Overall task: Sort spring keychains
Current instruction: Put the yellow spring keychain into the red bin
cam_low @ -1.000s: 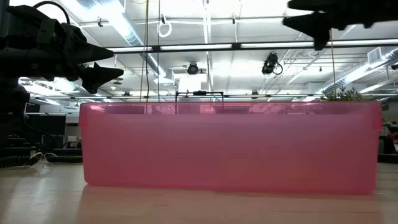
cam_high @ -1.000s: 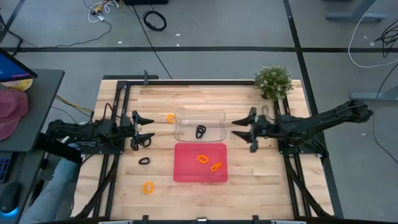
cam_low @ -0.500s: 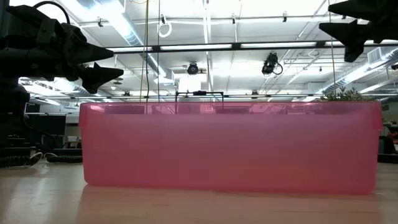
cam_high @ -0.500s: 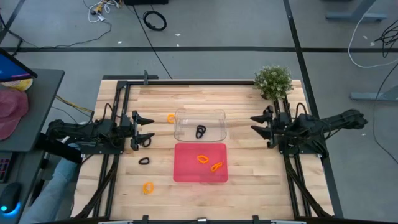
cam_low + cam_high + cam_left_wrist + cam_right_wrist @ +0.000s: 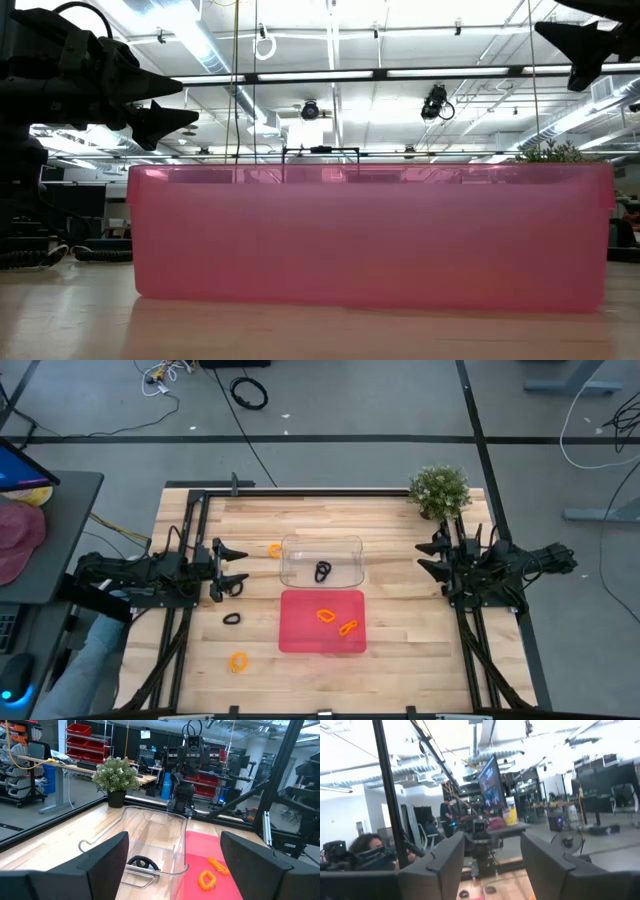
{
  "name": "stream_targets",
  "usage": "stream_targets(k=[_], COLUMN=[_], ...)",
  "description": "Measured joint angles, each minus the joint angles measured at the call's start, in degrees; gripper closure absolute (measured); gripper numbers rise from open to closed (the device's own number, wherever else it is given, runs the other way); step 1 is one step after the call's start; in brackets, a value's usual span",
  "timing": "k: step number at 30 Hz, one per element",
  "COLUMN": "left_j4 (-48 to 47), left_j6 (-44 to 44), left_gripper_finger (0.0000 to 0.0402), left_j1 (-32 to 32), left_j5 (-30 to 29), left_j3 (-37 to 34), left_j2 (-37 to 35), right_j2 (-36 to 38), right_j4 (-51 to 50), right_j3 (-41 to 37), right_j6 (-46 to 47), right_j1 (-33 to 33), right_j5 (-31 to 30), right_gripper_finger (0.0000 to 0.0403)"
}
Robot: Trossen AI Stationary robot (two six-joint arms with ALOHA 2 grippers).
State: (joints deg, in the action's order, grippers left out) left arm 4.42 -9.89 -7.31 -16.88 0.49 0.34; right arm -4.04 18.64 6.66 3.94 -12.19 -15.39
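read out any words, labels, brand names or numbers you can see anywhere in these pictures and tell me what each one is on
None can be read.
Monitor in the room behind: its picture is lit, but any text is too blurred to read.
Red tray, clear bin, spring keychains: no print or labels seen.
Red storage bins on the far shelves: no legible labels.

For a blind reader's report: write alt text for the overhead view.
Seen from above, a red tray holding two orange spring keychains sits mid-table, with a clear bin holding a black keychain just behind it. The left gripper and right gripper hang open and empty at either side; four more keychains lie loose on the wood.
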Motion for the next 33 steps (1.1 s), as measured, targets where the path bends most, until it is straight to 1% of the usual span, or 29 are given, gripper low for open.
stream_targets(k=[4,6,9,13,18,23,28,29,33], left_j4=[0.01,-0.01,0.01,0.01,0.00,0.00,0.00,-0.01,0.01], left_j6=[0.00,0.00,0.00,0.00,0.00,0.00,0.00,0.00,0.00], left_gripper_finger=[0.0081,0.0081,0.0081,0.0081,0.0081,0.0081,0.0081,0.0081,0.0081], left_j1=[0.00,0.00,0.00,0.00,0.00,0.00,0.00,0.00,0.00], left_j5=[0.02,0.02,0.02,0.01,0.02,0.02,0.02,0.01,0.01], left_j3=[0.00,0.00,0.00,0.00,0.01,0.00,0.00,0.01,0.00], left_j2=[0.00,0.00,0.00,0.00,0.00,0.00,0.00,0.00,0.00], right_j2=[2.66,3.94,4.03,3.92,3.88,3.89,3.88,3.88,3.82], right_j4=[-1.08,2.38,10.23,10.00,4.22,0.61,-7.40,-9.54,-15.68], right_j3=[-0.33,-1.86,-5.86,-5.72,-5.68,-5.68,-5.68,-5.68,-5.68], right_j6=[-1.40,-1.49,-3.67,-4.29,-6.56,-8.44,-17.62,-18.14,-19.39], right_j1=[0.00,0.00,-0.02,0.02,0.02,0.02,0.02,0.02,0.06], right_j5=[0.01,0.34,3.96,4.48,5.81,3.85,3.81,3.57,-2.39], right_gripper_finger=[0.0204,0.0204,0.0204,0.0204,0.0204,0.0204,0.0204,0.0204,0.0204])
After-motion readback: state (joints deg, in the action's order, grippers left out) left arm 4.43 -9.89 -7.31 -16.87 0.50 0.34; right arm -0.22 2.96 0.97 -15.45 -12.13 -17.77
